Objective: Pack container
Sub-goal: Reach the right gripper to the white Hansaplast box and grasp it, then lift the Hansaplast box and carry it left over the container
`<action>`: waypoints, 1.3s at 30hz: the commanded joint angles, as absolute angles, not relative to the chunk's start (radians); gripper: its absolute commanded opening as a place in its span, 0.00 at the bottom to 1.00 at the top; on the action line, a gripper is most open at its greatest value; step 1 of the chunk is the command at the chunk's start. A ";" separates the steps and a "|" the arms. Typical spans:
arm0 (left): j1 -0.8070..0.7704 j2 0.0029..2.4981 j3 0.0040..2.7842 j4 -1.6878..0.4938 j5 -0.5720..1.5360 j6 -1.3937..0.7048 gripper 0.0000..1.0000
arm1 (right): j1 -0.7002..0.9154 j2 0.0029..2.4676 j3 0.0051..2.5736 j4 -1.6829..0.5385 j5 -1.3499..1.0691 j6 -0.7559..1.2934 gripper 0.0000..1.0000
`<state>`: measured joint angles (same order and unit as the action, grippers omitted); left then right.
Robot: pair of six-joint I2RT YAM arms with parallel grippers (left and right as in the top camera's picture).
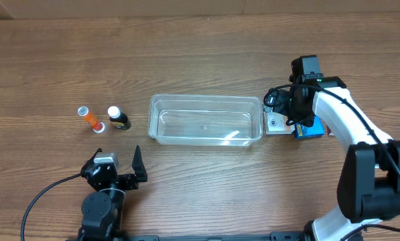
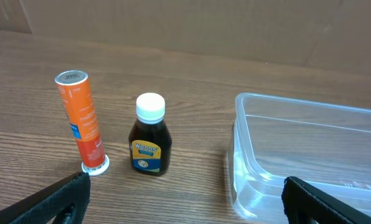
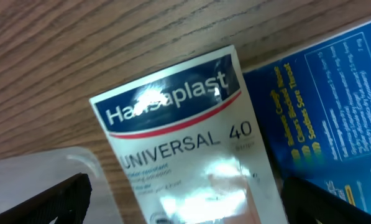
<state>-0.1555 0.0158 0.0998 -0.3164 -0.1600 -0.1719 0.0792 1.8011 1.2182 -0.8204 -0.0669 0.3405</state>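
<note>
The clear plastic container (image 1: 206,120) lies empty at the table's middle; its corner also shows in the left wrist view (image 2: 297,155) and the right wrist view (image 3: 36,180). A white Hansaplast box (image 3: 185,143) lies just right of it (image 1: 275,123), with a blue box (image 3: 325,106) beside it (image 1: 309,129). My right gripper (image 3: 185,202) is open, low over the white box, one finger on each side of it. An orange tube (image 2: 79,121) and a dark bottle with a white cap (image 2: 150,137) stand left of the container. My left gripper (image 2: 185,199) is open and empty near the front edge.
The orange tube (image 1: 91,119) and the dark bottle (image 1: 118,118) stand close together left of the container. My left arm's base (image 1: 102,204) sits at the front left. My right arm (image 1: 350,127) reaches in from the right side.
</note>
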 commanded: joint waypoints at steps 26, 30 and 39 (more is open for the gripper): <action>-0.150 0.005 0.096 -0.312 -0.160 -0.153 1.00 | 0.083 1.877 1.230 -0.797 -0.053 0.314 1.00; -0.150 0.005 0.096 -0.312 -0.160 -0.153 1.00 | 0.083 1.877 1.230 -0.786 -0.053 0.315 0.96; -0.150 0.005 0.096 -0.312 -0.160 -0.153 1.00 | 0.083 1.909 1.230 -0.783 -0.015 0.315 0.82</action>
